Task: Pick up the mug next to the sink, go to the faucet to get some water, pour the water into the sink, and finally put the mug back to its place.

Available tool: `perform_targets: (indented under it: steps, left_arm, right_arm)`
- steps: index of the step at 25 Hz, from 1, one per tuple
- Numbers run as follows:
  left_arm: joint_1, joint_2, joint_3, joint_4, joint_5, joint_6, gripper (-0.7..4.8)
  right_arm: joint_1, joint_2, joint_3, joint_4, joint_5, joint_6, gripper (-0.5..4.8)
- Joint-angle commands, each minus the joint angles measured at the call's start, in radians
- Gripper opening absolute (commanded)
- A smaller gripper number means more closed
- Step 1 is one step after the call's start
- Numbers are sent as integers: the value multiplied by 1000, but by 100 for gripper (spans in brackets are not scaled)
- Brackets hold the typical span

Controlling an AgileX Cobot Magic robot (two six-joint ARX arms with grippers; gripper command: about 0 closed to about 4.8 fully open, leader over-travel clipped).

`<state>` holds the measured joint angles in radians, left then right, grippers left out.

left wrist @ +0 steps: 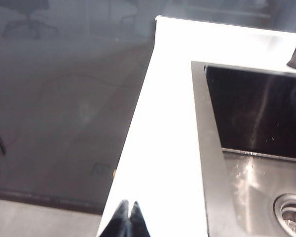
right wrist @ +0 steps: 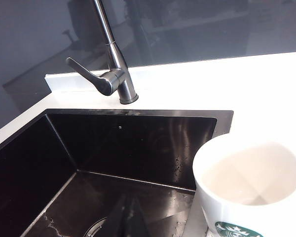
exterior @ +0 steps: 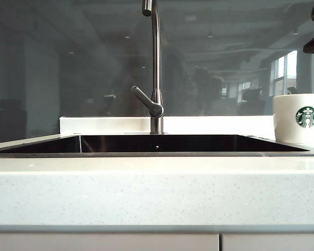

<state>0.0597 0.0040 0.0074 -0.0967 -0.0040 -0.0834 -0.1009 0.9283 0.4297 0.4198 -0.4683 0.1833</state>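
White counter (exterior: 146,188) carries our mug (exterior: 298,119) beside the sink (exterior: 157,153), ungrabbed, since our left gripper (left wrist: 128,213) and right gripper (right wrist: 129,217) hover pressed together.

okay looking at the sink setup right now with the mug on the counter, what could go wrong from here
1. The mug stands on the counter right beside the sink rim, so a sideways nudge could tip it into the basin.
2. The right gripper, shut, hangs over the sink next to the mug; it must open before any grasp.
3. The left gripper, shut, sits over the counter at the sink's far side; the faucet lever juts toward that side, so a swing could catch it.
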Motion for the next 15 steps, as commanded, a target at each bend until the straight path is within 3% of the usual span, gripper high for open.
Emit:
perform_targets:
  steps: [1, 5, 9, 15]
  left_arm:
    - [1, 0, 3, 80, 5, 5, -4]
    - [0, 0, 3, 126, 10, 6, -4]
    - [-6, 0, 3, 136, 92, 67, -4]
    - [-6, 0, 3, 146, 68, 57, -4]
  right_arm:
    - [0, -4, 5, 18, -2, 0, -8]
    - [0, -4, 5, 18, -2, 0, -8]
    - [0, -4, 5, 18, -2, 0, -8]
    - [0, -4, 5, 18, -2, 0, -8]
